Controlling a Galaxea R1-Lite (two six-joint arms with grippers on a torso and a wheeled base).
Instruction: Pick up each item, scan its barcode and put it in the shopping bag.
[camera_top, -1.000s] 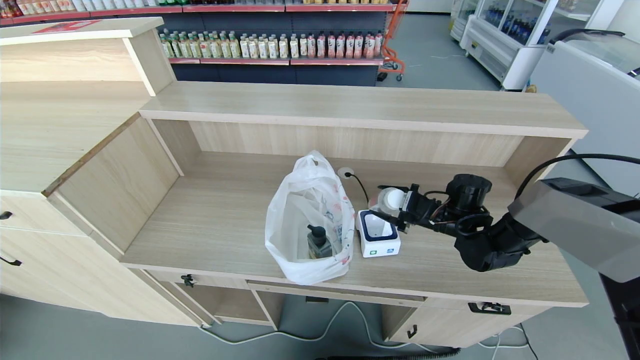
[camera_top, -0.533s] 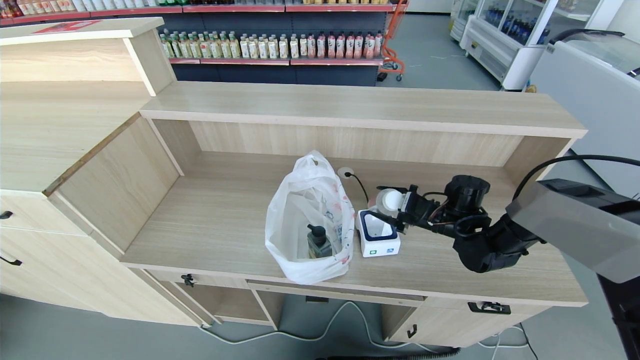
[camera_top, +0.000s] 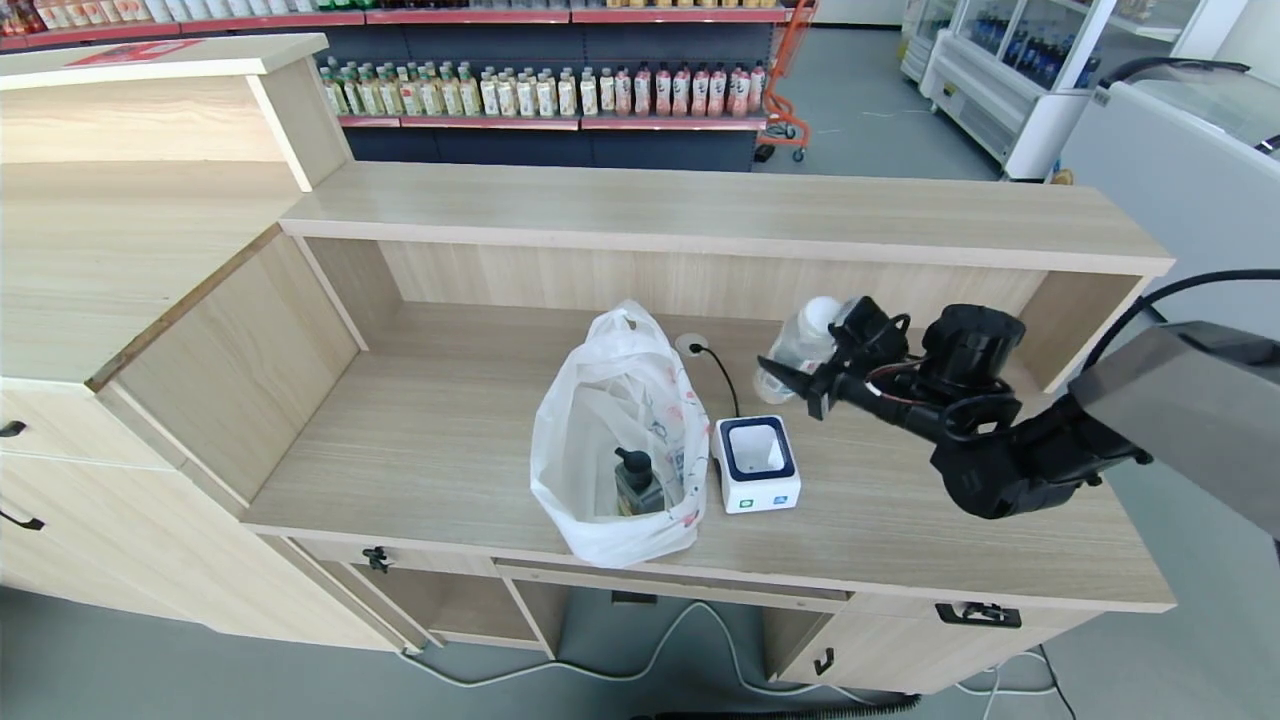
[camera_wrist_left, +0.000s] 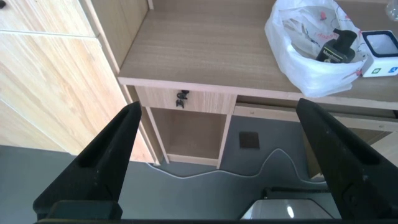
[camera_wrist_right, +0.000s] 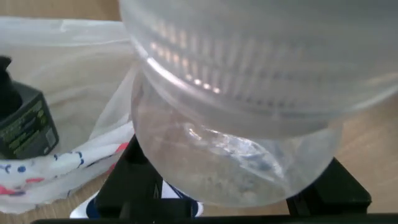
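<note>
Now that the right gripper (camera_top: 805, 358) carries the clear bottle (camera_top: 800, 345) higher and nearer the back wall of the bench (camera_top: 420, 430) than a second ago, the scanner (camera_top: 757, 462) has its window uncovered again. A second ago the bottle hung low, just over that window. The jaws are clamped on the bottle's body. It is tilted in the air, white cap toward the back wall, above the right half of the bench and apart from its surface. This rise off the scanner probably means that the barcode pass is over, or that the bottle is being turned for another try; the views cannot settle which. The shopping bag (camera_top: 570, 440) and the scanner have not moved. The bag stands near the front edge about midway along, its mouth open upward, with a dark pump bottle (camera_top: 637, 485) upright inside. The scanner sits just beside the bag on the right. If the scan is done, the bottle must next travel left and forward to the bag's mouth. It should then go down next to the pump bottle without catching the soft rim. The left gripper (camera_wrist_left: 219, 109) hangs out past the front edge toward the left end, its jaws wide apart and holding nothing.
</note>
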